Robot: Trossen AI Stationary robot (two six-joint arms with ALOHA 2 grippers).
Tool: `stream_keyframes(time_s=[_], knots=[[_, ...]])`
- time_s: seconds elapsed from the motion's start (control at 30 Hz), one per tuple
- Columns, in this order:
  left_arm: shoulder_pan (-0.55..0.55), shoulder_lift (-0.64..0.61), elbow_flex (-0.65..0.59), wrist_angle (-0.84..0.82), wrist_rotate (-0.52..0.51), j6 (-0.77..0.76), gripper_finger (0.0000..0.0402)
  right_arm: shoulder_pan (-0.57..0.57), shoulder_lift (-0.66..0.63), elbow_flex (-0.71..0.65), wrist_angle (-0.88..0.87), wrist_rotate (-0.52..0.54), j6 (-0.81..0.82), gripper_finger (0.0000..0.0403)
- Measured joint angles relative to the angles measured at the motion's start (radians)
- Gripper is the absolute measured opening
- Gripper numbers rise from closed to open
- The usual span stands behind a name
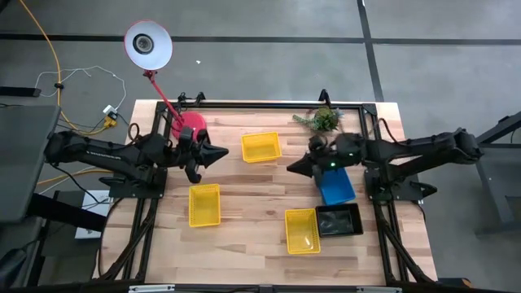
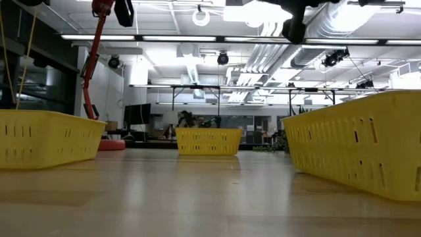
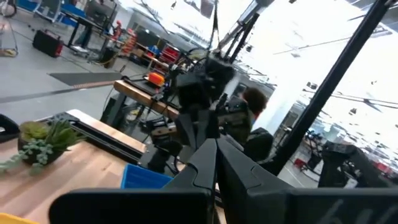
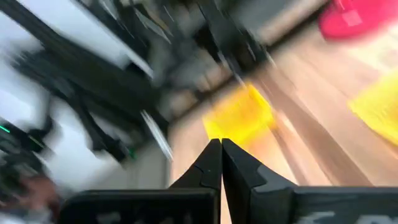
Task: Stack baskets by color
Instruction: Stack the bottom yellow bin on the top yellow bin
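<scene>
Three yellow baskets lie apart on the wooden table: one far centre [image 1: 260, 147], one near left [image 1: 204, 204], one near centre [image 1: 302, 230]. A blue basket [image 1: 335, 185] lies at the right, partly under the right arm, with a black basket [image 1: 339, 220] just in front of it. My left gripper [image 1: 224, 152] is shut and points level toward the table's right, above the table and left of the far yellow basket. My right gripper [image 1: 290, 168] is shut and points toward the table's left, facing it. Both hold nothing, and both wrist views show closed fingertips [image 3: 216, 149] [image 4: 221, 144].
A red-based desk lamp [image 1: 191, 126] stands at the far left, behind my left gripper. A small green plant [image 1: 321, 120] sits at the far right. Bare wood lies between the baskets at the table's middle and near edge [image 1: 252, 260].
</scene>
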Motion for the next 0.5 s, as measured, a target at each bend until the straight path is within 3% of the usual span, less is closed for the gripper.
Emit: stream_keyframes(time_s=[0.17, 0.3, 0.4, 0.5], knots=[[0.033, 0.000, 0.000, -0.008, 0.044, -0.018, 0.0000, 0.038, 0.070, 0.212, -0.502, -0.009, -0.082, 0.0010], [0.045, 0.000, 0.000, -0.016, 0.055, -0.020, 0.0000, 0.096, 0.148, 0.317, -0.772, -0.055, -0.143, 0.0056], [0.053, 0.000, 0.000, -0.031, 0.055, -0.034, 0.0000, 0.145, 0.212, 0.348, -0.892, -0.064, -0.196, 0.0113], [0.059, 0.000, 0.000, -0.047, 0.056, -0.044, 0.0000, 0.183, 0.272, 0.349, -0.905, -0.068, -0.244, 0.0171]])
